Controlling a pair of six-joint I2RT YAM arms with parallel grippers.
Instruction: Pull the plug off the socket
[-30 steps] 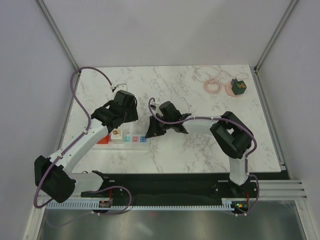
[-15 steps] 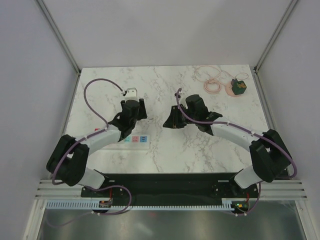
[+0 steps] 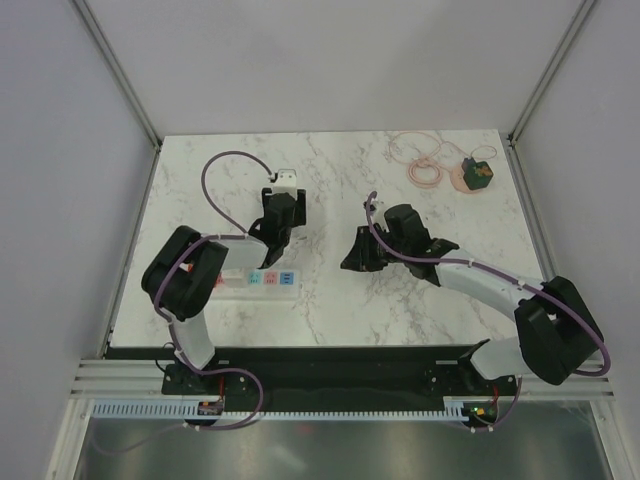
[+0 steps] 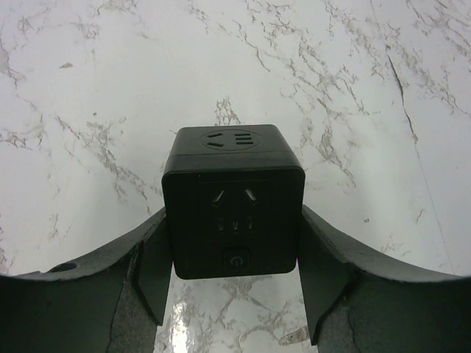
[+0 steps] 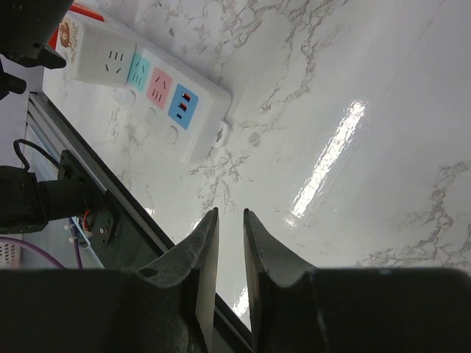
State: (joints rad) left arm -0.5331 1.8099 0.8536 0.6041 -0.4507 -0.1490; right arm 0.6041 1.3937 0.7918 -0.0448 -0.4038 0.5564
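Wide marble table (image 3: 420,300), and on its near-left stretch lies the socket (image 5: 193,110), one long white strip lying flat. Three coloured outlets (image 5: 159,88) show in the right wrist view, teal, pink and blue, and a single white cube (image 5: 103,55) sits at the strip's end. The plug (image 4: 232,202) is one black cube, and it is off the strip: the left gripper (image 4: 234,254) has it clamped by two opposite flat sides, with only marble behind it. The right gripper (image 5: 228,235) hangs near the strip with its fingers drawn almost together on nothing. That plug looks like hard, smooth plastic, light and rigid, so the flat side faces are the sensible hold. The strip looks light too and would likely lift unless pinned. In the far right corner, well apart, are one coiled pink cord (image 3: 420,160) and one small green object (image 3: 477,173).
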